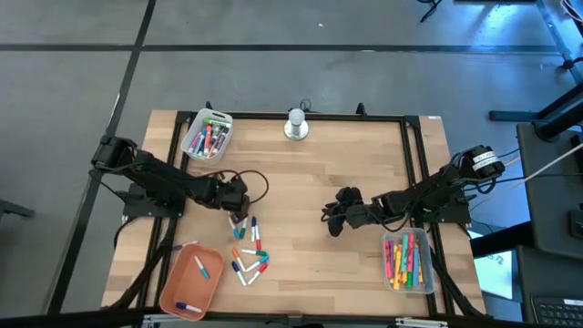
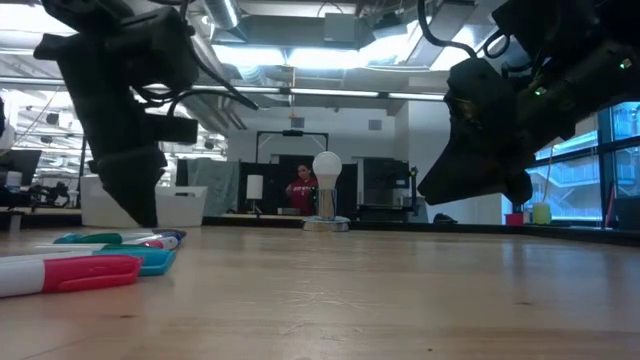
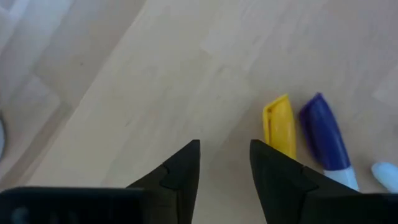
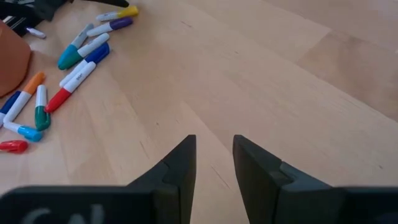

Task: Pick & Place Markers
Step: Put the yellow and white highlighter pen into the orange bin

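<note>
Down low on the worktop (image 1: 310, 182), left hand (image 1: 239, 202) open and empty, fingers (image 3: 180, 177) apart over bare wood, just beside yellow and blue markers (image 3: 278, 127). Nearby, loose markers (image 1: 248, 251) scattered between hand and orange tray (image 1: 178, 290). Farther right, right hand (image 1: 334, 219) parted, gripping nothing. Beyond, more markers in clear trays (image 1: 193, 146), and a lamp (image 1: 296, 123) at the far edge.

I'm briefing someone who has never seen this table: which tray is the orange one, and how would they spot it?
Start at the wooden table and go to the corner nearest the left arm's side, on the edge opposite the white bulb-shaped object. There, just past the loose markers, sits the orange tray. Unlike the two clear trays, it is solid orange and holds only two markers.
</note>
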Controlling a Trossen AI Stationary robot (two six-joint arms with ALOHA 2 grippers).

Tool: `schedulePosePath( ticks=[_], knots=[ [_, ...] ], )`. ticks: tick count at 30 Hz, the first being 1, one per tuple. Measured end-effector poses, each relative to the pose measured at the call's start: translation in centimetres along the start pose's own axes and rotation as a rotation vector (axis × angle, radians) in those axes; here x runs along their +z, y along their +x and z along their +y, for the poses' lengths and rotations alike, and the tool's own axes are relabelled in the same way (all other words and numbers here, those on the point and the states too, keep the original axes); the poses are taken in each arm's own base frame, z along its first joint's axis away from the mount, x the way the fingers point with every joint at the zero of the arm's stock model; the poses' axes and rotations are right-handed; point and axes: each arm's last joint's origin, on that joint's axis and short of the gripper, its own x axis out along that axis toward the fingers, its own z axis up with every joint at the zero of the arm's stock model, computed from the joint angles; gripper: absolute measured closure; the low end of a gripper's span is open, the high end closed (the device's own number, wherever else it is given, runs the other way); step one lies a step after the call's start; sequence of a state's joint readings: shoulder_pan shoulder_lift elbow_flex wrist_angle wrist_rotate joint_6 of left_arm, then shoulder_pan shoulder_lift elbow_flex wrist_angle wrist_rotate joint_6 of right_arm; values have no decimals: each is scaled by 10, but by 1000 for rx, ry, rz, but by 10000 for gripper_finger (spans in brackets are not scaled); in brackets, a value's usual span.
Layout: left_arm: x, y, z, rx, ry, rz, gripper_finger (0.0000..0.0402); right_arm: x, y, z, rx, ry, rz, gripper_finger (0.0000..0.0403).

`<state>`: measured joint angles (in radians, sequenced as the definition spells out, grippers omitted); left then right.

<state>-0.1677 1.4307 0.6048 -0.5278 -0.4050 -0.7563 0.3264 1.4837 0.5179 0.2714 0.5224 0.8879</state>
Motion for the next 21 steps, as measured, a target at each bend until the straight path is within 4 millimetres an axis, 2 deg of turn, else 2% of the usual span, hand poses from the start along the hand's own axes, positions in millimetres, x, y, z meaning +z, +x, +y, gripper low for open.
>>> schedulePosePath(
  ticks=[4, 8, 12, 15, 21],
  knots=[
    [3, -4, 3, 4, -8, -24, 266, 0, 0, 0, 0, -1, 0, 296],
    [10, -20, 1, -82, 11, -48, 260, 0, 0, 0, -1, -2, 0, 296],
    [5, -31, -4, -138, 53, -83, 251, 0, 0, 0, -2, -2, 1, 296],
    [-4, -28, -7, -147, 98, -62, 249, 0, 0, 0, -2, -3, 1, 296],
    [-12, -7, -6, -116, 95, -8, 259, 0, 0, 0, 0, 1, 0, 296]
  ],
)
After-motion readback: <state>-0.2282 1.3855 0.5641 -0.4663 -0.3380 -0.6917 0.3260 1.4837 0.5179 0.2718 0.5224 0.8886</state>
